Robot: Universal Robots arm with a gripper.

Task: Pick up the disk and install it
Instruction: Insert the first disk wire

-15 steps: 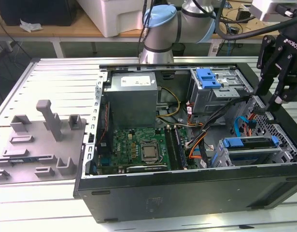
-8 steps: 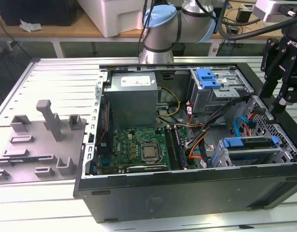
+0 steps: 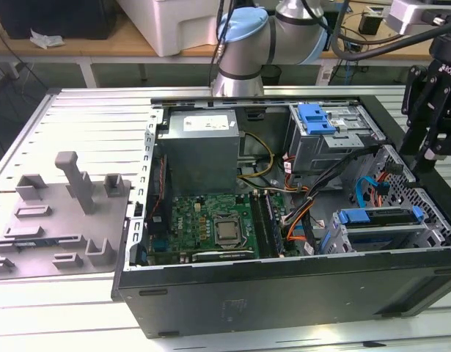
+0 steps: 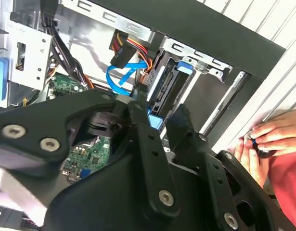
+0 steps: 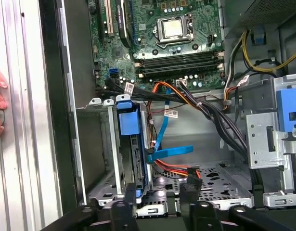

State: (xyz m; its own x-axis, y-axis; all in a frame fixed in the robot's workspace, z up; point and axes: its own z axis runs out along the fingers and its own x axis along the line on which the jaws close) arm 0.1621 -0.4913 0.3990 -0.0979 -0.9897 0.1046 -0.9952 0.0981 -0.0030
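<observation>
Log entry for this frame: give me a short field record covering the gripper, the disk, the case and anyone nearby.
gripper: open, holding nothing, close to the drive cage
disk: in its blue carrier, standing in the drive cage, not gripped
computer case: open, lying on its side on the metal table
person: a hand rests on the table beside the case

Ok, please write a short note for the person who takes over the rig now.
Gripper: open, empty, above the case near the drive cage.
Disk: on edge in that cage, blue bracket up.
Done: disk is in the cage.
Left: whether it is fully seated cannot be told; check.
Note: a person's hand is on the table beside the case.
</observation>
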